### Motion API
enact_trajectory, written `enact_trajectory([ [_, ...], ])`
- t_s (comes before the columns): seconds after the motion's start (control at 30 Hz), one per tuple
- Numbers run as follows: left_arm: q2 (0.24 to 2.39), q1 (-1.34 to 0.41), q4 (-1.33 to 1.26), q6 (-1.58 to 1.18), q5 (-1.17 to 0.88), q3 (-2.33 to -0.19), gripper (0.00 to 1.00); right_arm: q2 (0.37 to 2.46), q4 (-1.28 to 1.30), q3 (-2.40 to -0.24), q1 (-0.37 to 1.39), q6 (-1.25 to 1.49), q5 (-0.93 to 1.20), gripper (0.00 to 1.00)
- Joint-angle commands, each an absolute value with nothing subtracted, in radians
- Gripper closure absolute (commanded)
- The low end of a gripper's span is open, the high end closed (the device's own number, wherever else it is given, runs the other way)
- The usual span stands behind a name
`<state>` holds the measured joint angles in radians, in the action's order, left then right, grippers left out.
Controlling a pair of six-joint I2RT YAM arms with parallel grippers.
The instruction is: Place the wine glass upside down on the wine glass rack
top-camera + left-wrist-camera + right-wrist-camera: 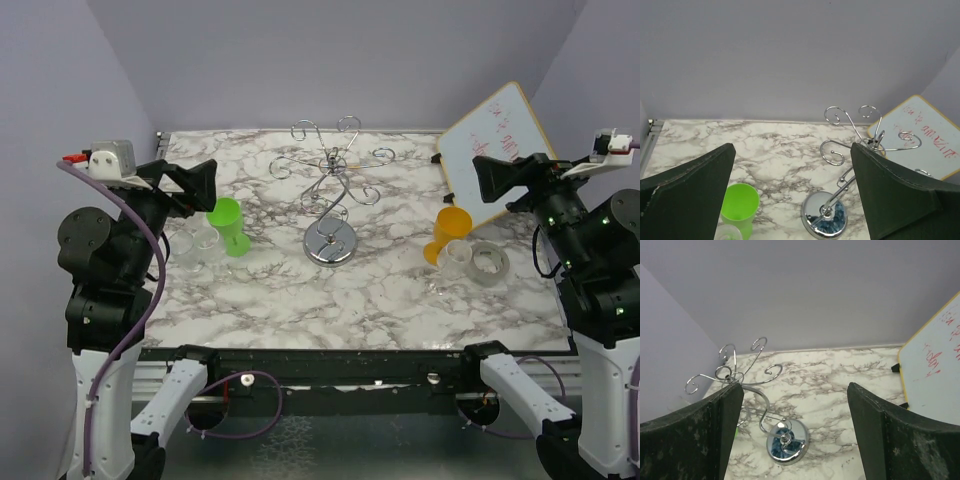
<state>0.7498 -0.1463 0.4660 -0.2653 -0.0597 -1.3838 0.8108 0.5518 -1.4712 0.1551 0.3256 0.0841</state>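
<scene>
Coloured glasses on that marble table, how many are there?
2. A green glass sits left of the chrome rack. An orange glass sits right of it, near the whiteboard. Clear glasses beside each aren't counted; none seems hidden.

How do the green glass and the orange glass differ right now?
Colour: green glass is lime, orange glass amber. Side: green glass stands left of the rack, orange glass right of it, by the whiteboard. Both sit on the table, off the rack, unheld.
</scene>
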Motion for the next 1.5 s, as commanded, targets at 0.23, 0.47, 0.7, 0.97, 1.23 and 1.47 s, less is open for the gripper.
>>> enact_trajectory([
  [0.23,0.673,-0.170,0.347,-0.288,-0.298,-1.204,0.01,0.823,0.654,-1.345,0.150,0.339,0.120,0.10],
  [0.47,0.675,-0.200,0.335,-0.260,-0.331,-1.166,0.01,0.991,0.823,-1.357,0.150,0.375,0.007,0.25],
  [0.7,0.668,-0.210,0.341,-0.256,-0.294,-1.152,0.01,1.198,0.887,-1.377,0.152,0.386,-0.071,0.45],
  [0.97,0.685,-0.210,0.360,-0.269,-0.244,-1.162,0.01,1.314,0.869,-1.323,0.167,0.385,-0.079,0.46],
  [1.23,0.678,-0.210,0.371,-0.274,-0.217,-1.162,0.01,1.402,0.766,-1.246,0.185,0.385,-0.085,0.59],
  [1.47,0.695,-0.211,0.398,-0.306,-0.228,-1.201,0.01,1.499,0.739,-1.264,0.252,0.372,-0.148,0.86],
])
